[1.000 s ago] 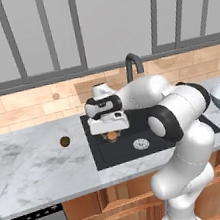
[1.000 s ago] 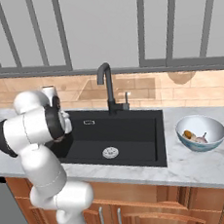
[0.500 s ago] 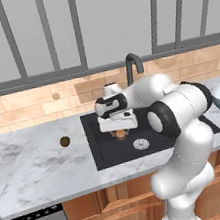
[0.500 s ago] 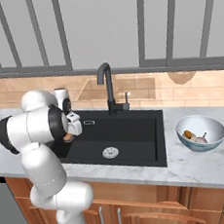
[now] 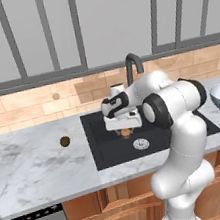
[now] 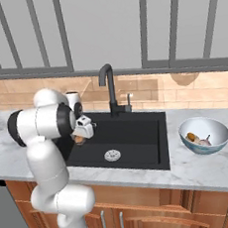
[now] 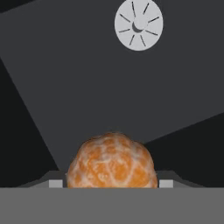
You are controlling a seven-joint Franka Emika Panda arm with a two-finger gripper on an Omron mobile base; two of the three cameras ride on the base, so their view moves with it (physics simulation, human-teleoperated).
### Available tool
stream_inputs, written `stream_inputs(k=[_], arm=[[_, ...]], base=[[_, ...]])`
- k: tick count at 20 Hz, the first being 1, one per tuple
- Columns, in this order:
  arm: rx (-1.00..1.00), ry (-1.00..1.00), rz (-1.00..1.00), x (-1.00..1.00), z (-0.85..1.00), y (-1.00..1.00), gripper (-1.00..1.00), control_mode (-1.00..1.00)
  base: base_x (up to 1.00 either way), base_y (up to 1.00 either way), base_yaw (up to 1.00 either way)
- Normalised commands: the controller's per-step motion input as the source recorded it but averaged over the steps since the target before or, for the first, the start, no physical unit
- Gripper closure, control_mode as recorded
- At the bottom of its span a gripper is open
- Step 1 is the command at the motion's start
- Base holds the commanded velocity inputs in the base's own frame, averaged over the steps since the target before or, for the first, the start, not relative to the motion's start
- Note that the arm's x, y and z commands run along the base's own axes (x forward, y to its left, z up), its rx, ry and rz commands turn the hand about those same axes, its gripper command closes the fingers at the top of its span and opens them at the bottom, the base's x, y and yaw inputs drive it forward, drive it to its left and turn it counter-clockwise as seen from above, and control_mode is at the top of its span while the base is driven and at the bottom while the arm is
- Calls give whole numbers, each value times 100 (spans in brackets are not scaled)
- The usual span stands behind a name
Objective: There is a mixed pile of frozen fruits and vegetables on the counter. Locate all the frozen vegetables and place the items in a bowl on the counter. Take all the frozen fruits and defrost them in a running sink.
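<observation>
Orange ball (image 7: pixel 112 161) sits clamped between the half-spread fingers of the hand (image 5: pixel 125 128) above the black sink (image 6: pixel 138 133), so lower it nearer the basin floor by the drain (image 7: pixel 138 24) before releasing, lest it bounce.

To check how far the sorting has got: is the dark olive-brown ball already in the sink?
No: the dark olive-brown ball lies on the marble counter, left of the sink.
</observation>
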Motion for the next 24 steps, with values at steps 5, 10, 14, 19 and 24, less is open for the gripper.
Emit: stream_inputs(k=[5, 10, 14, 19, 24], arm=[[-1, -3, 4, 34, -24, -2, 100, -100], [-1, -1, 4, 21, -28, 0, 100, -100], [-2, 0, 3, 16, -26, 0, 100, -100], [-3, -1, 2, 16, -26, -3, 100, -100], [-1, -2, 1, 10, -26, -13, 100, -100]], base=[[0, 0, 0], [0, 0, 0], [0, 0, 0], [0, 0, 0], [0, 0, 0]])
